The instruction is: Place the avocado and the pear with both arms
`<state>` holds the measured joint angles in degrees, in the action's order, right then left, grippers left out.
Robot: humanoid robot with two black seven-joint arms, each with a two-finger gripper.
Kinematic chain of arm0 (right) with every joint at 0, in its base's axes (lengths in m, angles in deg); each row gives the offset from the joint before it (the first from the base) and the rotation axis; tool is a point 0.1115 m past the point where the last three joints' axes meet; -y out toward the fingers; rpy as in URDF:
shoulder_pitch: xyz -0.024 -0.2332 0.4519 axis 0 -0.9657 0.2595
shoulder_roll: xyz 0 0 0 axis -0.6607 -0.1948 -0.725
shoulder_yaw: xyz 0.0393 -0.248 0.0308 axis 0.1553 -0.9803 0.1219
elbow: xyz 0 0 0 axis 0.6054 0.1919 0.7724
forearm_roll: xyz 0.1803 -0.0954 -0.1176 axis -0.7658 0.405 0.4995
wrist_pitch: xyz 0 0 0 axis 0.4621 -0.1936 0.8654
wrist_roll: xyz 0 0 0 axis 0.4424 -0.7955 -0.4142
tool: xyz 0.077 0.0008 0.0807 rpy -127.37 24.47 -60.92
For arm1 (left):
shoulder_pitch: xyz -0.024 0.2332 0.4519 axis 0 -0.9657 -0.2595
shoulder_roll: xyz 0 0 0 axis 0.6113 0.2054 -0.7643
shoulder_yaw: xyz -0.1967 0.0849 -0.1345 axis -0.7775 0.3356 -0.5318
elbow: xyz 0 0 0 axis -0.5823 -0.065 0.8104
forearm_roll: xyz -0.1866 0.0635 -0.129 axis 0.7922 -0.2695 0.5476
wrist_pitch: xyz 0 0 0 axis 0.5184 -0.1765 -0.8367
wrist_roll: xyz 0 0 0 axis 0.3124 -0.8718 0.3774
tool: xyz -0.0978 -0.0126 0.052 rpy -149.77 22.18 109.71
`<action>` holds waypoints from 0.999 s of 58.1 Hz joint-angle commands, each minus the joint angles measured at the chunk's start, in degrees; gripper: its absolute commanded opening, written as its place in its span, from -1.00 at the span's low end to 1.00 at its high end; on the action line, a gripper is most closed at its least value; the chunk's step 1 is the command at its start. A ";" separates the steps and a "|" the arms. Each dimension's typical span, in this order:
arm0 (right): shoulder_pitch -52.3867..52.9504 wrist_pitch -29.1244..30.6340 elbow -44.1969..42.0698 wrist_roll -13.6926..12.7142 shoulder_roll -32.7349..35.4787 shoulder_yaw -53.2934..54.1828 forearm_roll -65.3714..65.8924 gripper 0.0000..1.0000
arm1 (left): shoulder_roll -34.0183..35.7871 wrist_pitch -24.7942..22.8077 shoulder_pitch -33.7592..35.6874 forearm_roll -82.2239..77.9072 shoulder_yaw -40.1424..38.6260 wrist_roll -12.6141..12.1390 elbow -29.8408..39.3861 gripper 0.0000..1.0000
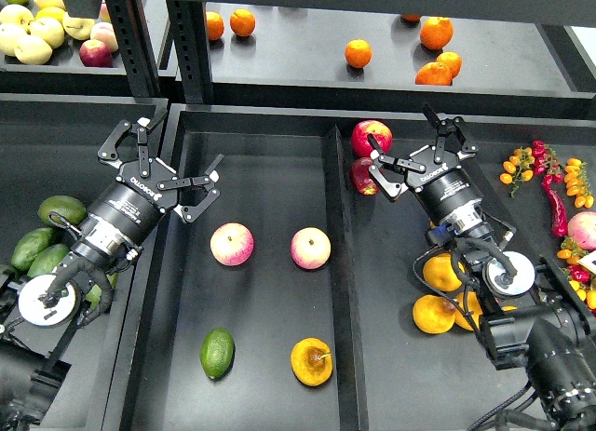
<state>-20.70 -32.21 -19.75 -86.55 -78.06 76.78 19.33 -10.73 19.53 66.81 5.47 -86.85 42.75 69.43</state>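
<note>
The green avocado (217,353) lies in the near part of the central black tray (270,152). To its right lies the yellow-orange pear (311,361), stem dimple up. Neither gripper touches them. My left gripper (180,144) hovers open over the tray's far left corner, well beyond the avocado, with nothing between its fingers. Over the right-hand compartment, my right gripper (402,133) is open and empty beside a red apple (371,136).
Two pink-yellow apples (232,244) (310,248) sit mid-tray. More green avocados (60,210) lie at the left. Yellow pears (434,314) lie under the right arm. Oranges (358,53) sit on the back shelf and chilies (555,194) at the far right.
</note>
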 commanded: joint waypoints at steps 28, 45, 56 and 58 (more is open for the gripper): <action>0.35 0.00 -0.11 -0.04 0.00 0.34 0.09 0.99 | 0.00 -3.97 0.00 -0.09 -0.79 -1.30 -0.20 0.99; 1.06 0.00 -0.46 -0.13 0.00 0.34 0.09 0.99 | 0.00 -3.97 0.09 -0.09 -1.32 -6.31 -0.46 0.99; 1.06 0.00 -0.55 -0.13 0.00 0.43 0.09 0.99 | 0.00 -3.97 0.52 0.00 -1.23 -14.56 -0.90 0.99; 1.06 0.00 -0.64 -0.13 0.00 0.43 0.09 0.99 | 0.00 -3.97 0.88 -0.09 -0.71 -15.15 -1.25 0.99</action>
<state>-19.67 -32.21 -20.28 -86.67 -78.06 77.13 19.42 -10.73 15.55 66.97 5.38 -88.18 32.32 68.83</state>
